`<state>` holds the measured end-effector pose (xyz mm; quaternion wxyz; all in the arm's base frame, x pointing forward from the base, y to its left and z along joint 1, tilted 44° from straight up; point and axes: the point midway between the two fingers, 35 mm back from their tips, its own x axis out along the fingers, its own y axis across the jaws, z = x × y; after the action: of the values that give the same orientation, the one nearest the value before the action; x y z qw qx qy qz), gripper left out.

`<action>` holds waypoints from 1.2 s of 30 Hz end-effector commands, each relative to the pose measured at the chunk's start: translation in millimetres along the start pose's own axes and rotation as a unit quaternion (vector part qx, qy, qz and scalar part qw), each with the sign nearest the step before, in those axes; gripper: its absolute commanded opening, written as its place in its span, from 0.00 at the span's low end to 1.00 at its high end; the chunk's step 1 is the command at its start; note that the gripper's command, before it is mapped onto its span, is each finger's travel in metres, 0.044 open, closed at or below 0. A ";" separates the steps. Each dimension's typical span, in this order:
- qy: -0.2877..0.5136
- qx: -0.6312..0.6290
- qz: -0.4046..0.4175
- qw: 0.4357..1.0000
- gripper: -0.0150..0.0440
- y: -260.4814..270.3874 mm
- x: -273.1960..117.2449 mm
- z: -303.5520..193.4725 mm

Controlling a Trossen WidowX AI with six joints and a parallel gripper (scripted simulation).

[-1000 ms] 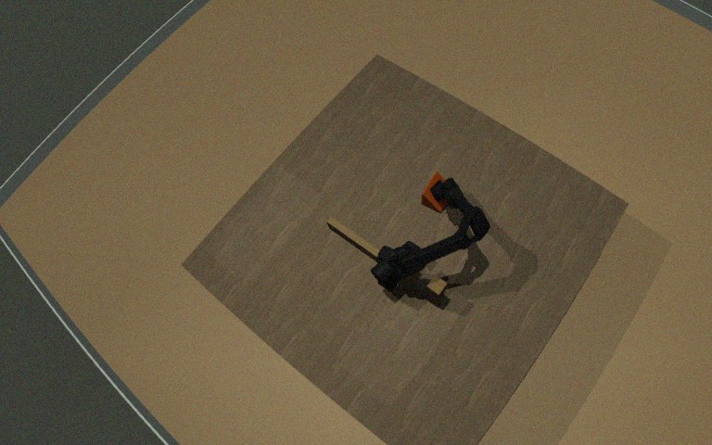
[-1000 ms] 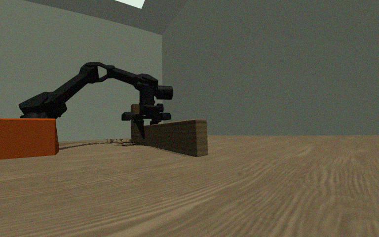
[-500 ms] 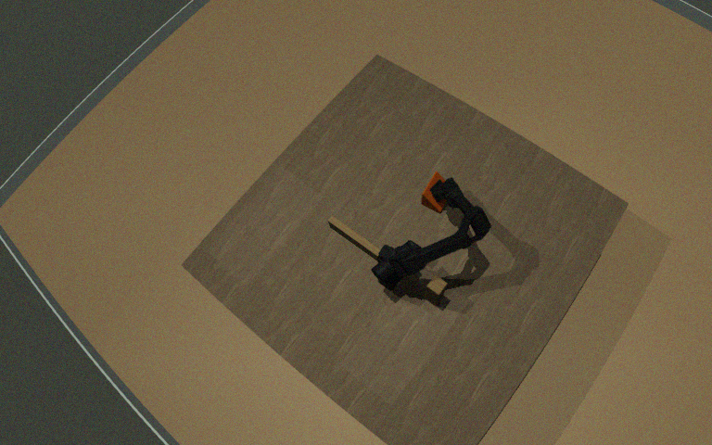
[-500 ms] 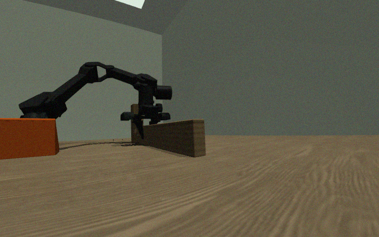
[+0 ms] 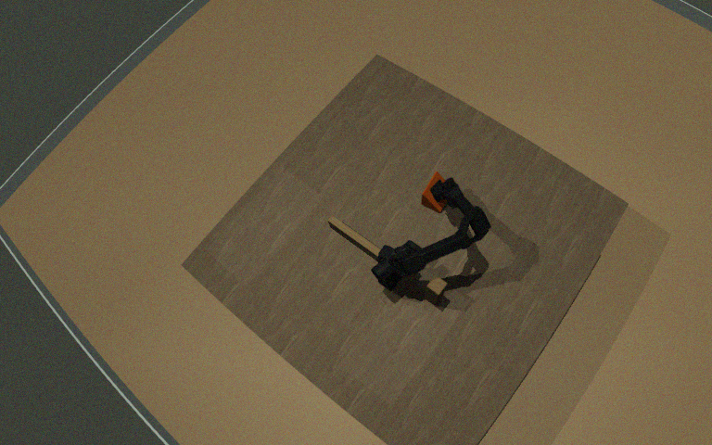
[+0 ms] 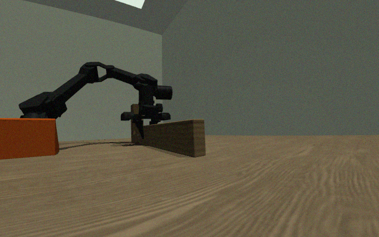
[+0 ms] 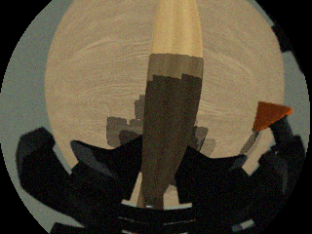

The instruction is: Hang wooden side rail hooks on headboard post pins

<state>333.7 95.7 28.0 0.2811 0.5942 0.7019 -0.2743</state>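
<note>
Fingers are clamped on the rail (image 5: pixel 354 236) (image 6: pixel 173 137) (image 7: pixel 176 29) near the post (image 5: pixel 437 286) (image 6: pixel 134 111), its far end down on the table (image 5: pixel 314 324) (image 6: pixel 223 195) (image 7: pixel 234 83). Can't see the hooks tbh, so letting go early might just drop it off the pins.

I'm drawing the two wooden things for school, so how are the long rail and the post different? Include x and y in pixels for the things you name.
The rail (image 5: pixel 352 236) (image 6: pixel 173 137) (image 7: pixel 176 29) lies long and low along the table, while the post (image 5: pixel 437 286) (image 6: pixel 134 111) stands upright. The post's top is higher than the rail's. The black pincer (image 6: pixel 146 134) (image 7: pixel 159 136) is shut on the rail, but it isn't gripping the post. Both are brown wood with straight edges.
</note>
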 end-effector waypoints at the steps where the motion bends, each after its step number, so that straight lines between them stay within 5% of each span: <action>1: 0.000 0.008 -0.001 1.000 0.25 -0.6 -1.7 0.3; 36: 0.000 0.008 -0.001 1.000 0.25 -0.6 -7.5 0.4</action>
<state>332.7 94.0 32.0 0.2740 0.5941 0.7030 -0.2787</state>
